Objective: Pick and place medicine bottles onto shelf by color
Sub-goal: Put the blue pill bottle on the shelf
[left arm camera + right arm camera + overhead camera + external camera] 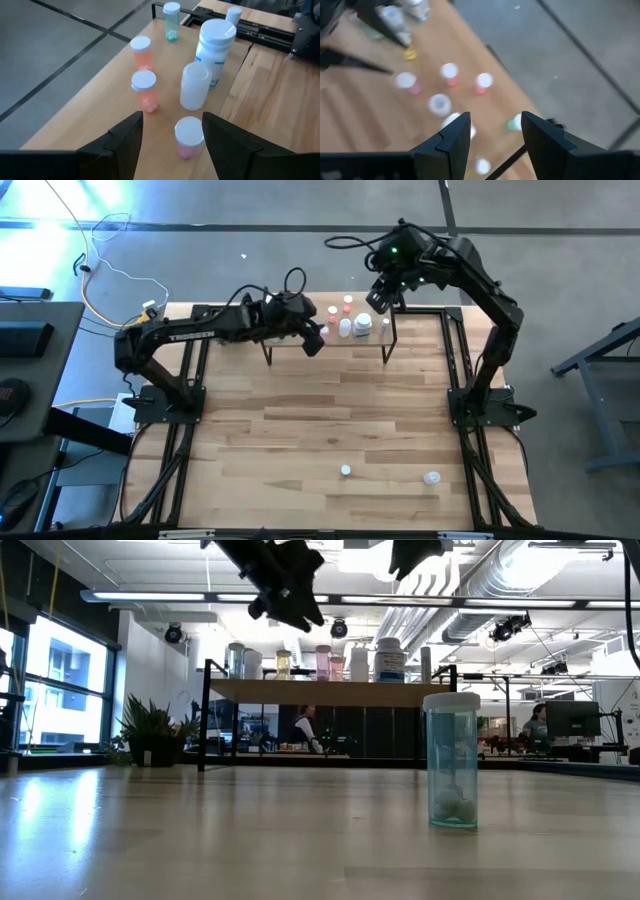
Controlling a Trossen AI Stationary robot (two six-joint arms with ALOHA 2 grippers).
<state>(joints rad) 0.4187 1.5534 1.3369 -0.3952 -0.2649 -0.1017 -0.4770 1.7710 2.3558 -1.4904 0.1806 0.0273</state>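
Observation:
The shelf [330, 692] stands at the table's far edge, and several medicine bottles stand on its board [100, 100]. Among them are a pink one [189, 140], two orange-pink ones [145, 91], a clear one [195, 86], a big white one [215, 42] and a green one [171, 21]. My left gripper [172, 120] is open above the shelf's left part. Its fingers are still above and short of the pink bottle. My right gripper [495, 117] is open and empty, high over the shelf's right part [380, 302].
Two more bottles stand on the table near its front edge: a white-capped clear teal one [345, 470] and a whitish one [452, 762] to its right [432, 477]. Bare tabletop lies between them and the shelf. A plant [150, 735] and people show in the room behind.

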